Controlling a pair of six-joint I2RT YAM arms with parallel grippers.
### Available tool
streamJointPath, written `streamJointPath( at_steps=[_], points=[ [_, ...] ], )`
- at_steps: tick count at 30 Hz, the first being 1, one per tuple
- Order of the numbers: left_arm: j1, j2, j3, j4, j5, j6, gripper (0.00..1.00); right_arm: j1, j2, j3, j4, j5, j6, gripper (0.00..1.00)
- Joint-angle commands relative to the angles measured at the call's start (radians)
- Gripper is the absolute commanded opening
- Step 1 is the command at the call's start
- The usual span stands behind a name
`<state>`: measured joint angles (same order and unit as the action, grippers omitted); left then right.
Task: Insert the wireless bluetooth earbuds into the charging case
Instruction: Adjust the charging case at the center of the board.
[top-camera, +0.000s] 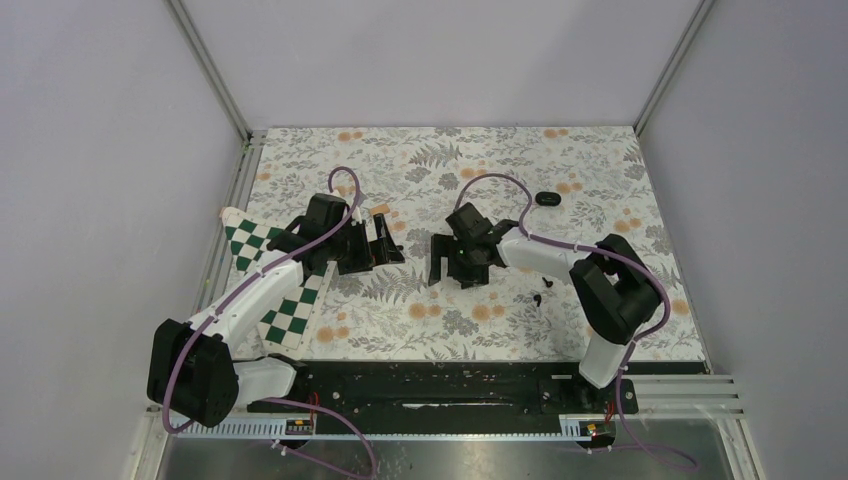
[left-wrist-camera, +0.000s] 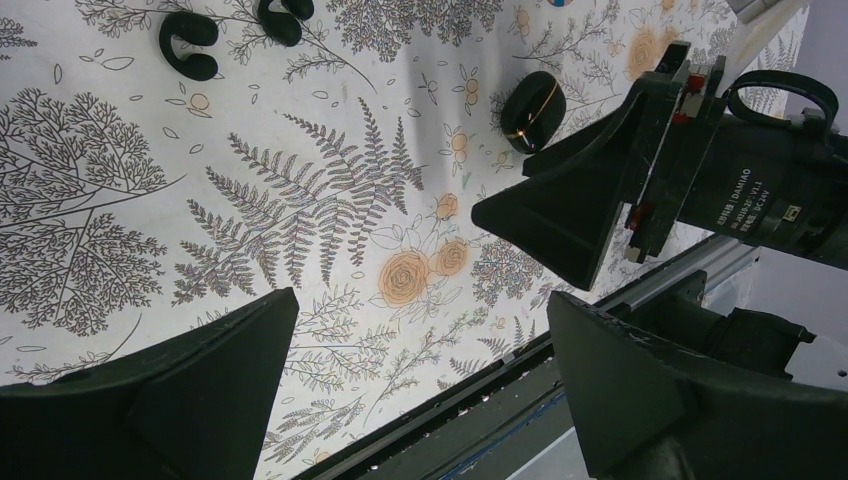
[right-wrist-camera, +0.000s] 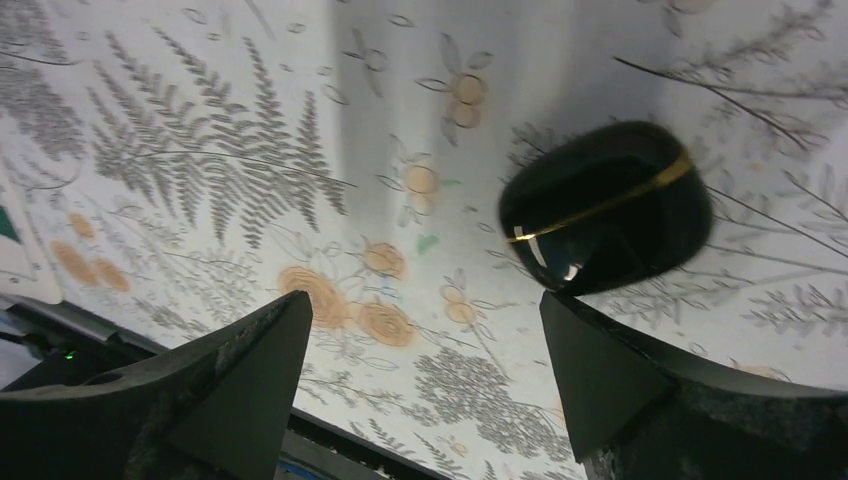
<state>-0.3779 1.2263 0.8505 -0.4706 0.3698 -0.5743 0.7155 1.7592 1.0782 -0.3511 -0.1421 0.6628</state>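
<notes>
The charging case (right-wrist-camera: 605, 205) is a shut black pebble with a thin gold seam, lying on the floral mat. It lies just beyond the right fingertip (right-wrist-camera: 585, 340) of my right gripper (right-wrist-camera: 424, 300), which is open with only mat between its fingers. The left wrist view shows the same case (left-wrist-camera: 532, 110) beside the right gripper's finger (left-wrist-camera: 565, 215). Two small black earbuds (left-wrist-camera: 190, 45) (left-wrist-camera: 280, 15) lie together farther off on the mat, seen from above as tiny dark pieces (top-camera: 548, 283) (top-camera: 537, 298). My left gripper (left-wrist-camera: 420, 305) is open and empty, left of the right gripper (top-camera: 452, 270).
A green-and-white checkerboard sheet (top-camera: 255, 262) lies under the left arm. A thin dark oval ring (top-camera: 546, 198) lies at the back right of the mat. The black rail (left-wrist-camera: 470, 400) along the table's near edge runs below the left gripper.
</notes>
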Motion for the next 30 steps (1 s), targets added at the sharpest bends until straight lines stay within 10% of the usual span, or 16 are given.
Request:
streamJointPath(
  at_steps=[1,15,30],
  points=[
    [-0.002,-0.007,0.035,0.041,-0.002,0.006,0.99,0.018,0.002,0.06,0.122,-0.069,0.012,0.92],
    [-0.002,-0.025,0.001,0.076,-0.003,-0.026,0.99,-0.001,-0.041,0.191,-0.145,0.18,-0.335,0.99],
    [-0.002,-0.098,-0.05,0.093,-0.015,-0.054,0.99,-0.018,0.14,0.253,-0.143,0.063,-0.316,0.99]
  ],
)
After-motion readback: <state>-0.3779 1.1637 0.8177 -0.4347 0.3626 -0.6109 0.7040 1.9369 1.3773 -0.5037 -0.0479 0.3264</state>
